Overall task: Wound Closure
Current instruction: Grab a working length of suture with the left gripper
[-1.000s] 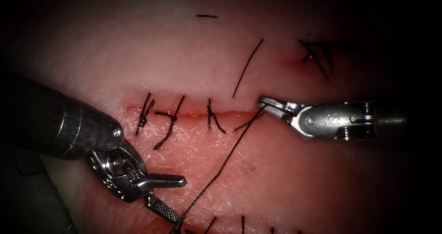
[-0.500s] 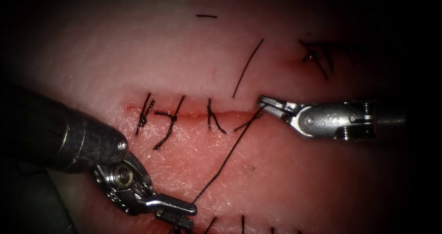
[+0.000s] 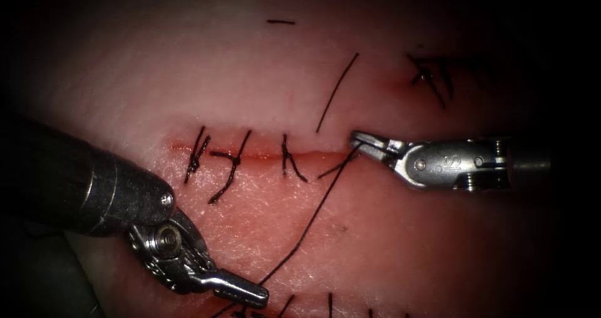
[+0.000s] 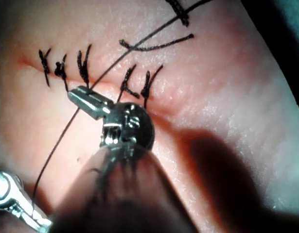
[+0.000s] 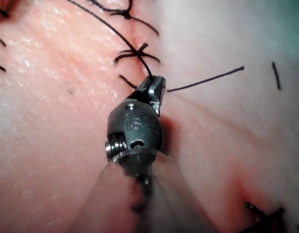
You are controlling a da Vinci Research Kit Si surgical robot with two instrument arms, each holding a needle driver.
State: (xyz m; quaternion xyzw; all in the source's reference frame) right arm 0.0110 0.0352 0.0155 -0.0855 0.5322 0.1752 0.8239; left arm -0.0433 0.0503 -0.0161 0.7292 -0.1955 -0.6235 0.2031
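Thread (image 3: 307, 230) runs slightly slack between both tools: the left pincer (image 3: 250, 295) has clamped its lower end, the right pincer (image 3: 358, 140) grips it beside the cut (image 3: 263, 156); even tension seems wise.

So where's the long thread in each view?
Endoscope: the long thread slants from the right tool at the cut down to the left tool; both hold it.
Left wrist: it crosses the left tool's jaw tips.
Right wrist: it runs into the right tool's jaws.
Shared landmark: the dark stitches beside it.
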